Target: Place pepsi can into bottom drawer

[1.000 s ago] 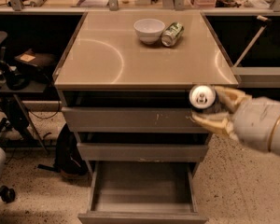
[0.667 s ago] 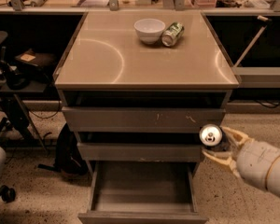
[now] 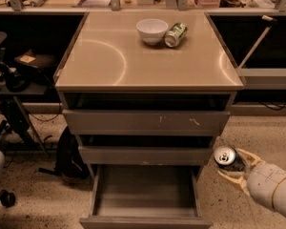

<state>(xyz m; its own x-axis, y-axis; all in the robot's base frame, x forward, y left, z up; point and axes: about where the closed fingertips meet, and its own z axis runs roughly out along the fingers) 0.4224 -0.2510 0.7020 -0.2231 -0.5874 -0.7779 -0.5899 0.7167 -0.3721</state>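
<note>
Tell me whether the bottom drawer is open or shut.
Open: bottom drawer is pulled out, its inside floor showing. Gripper holds the pepsi can right of it.

I see through one view only. It looks from in front of the table [image 3: 133, 66] and from above it, tilted downward and facing the drawer fronts squarely. It stands near enough that the table spans most of the width, with its whole top in sight and the far shelf cut by the upper edge. The open bottom drawer [image 3: 145, 192] lies at the lower edge. My gripper [image 3: 232, 166] shows at the lower right corner, just beside that drawer, jaws clasped round the pepsi can [image 3: 226, 156], whose silver top faces the lens.
</note>
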